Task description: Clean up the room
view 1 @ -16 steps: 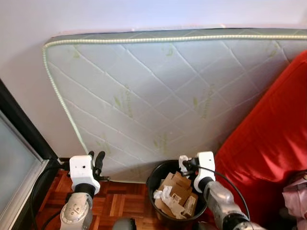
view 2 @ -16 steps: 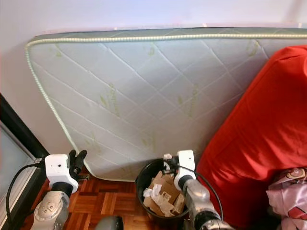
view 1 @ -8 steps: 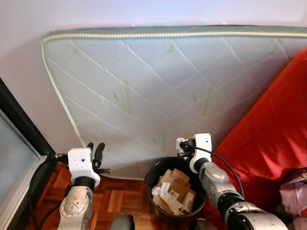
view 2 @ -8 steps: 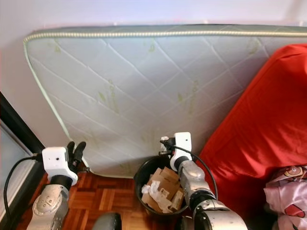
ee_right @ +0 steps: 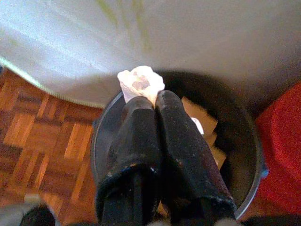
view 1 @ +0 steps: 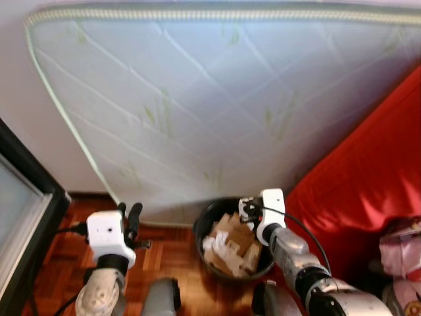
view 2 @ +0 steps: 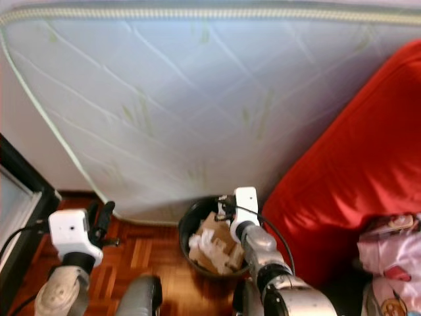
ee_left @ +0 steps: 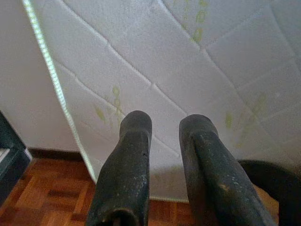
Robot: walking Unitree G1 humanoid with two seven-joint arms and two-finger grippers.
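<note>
A black round bin [view 1: 199, 232] stands on the floor against the mattress, holding cardboard scraps [view 1: 231, 241] and crumpled white paper. My right gripper [ee_right: 153, 100] hangs over the bin's far rim [ee_right: 104, 134], shut on a white crumpled paper wad [ee_right: 140, 83] that sticks out past its fingertips. In the left eye view the right gripper [view 1: 245, 208] sits just above the bin's opening. My left gripper [view 1: 129, 213] is raised left of the bin, fingers pointing at the mattress. A narrow gap shows between its fingers [ee_left: 134, 141], with nothing in it.
A quilted white mattress [view 1: 217, 99] leans on the wall behind the bin. A red sofa cushion [view 1: 368, 178] presses in at the right, with pink clothing [view 1: 402, 242] on it. A dark door frame [view 1: 26, 174] stands at the left. Parquet floor [view 1: 164, 257] lies between.
The whole picture has shifted, so the camera moved nearer and lower. My right gripper stays over the bin, still shut on the paper wad. The left gripper holds its pose.
</note>
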